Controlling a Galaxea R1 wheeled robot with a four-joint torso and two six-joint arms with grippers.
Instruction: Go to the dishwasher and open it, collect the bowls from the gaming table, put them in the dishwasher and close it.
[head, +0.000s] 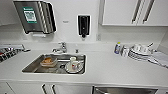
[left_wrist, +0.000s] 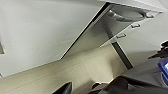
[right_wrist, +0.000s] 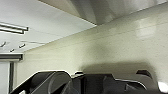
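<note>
The dishwasher (head: 125, 90) shows as a brushed steel front panel under the white counter, at the lower right of the head view, with its door shut. A steel panel (left_wrist: 120, 20) sits among white cabinet fronts in the left wrist view, and another steel surface (right_wrist: 100, 10) stands above the beige floor in the right wrist view. Dark parts of my left gripper (left_wrist: 92, 87) and right gripper (right_wrist: 100, 83) hang low over the floor, close to the cabinets. The bowls and the gaming table are out of view.
A steel sink (head: 32, 67) holds a mug on a plate (head: 73, 65) and a clear tub (head: 48, 62). A tap (head: 61, 47), a towel dispenser (head: 35, 16) and a soap dispenser (head: 83, 25) line the wall. Stacked plates (head: 140, 52) and a bottle (head: 117, 48) stand at the right.
</note>
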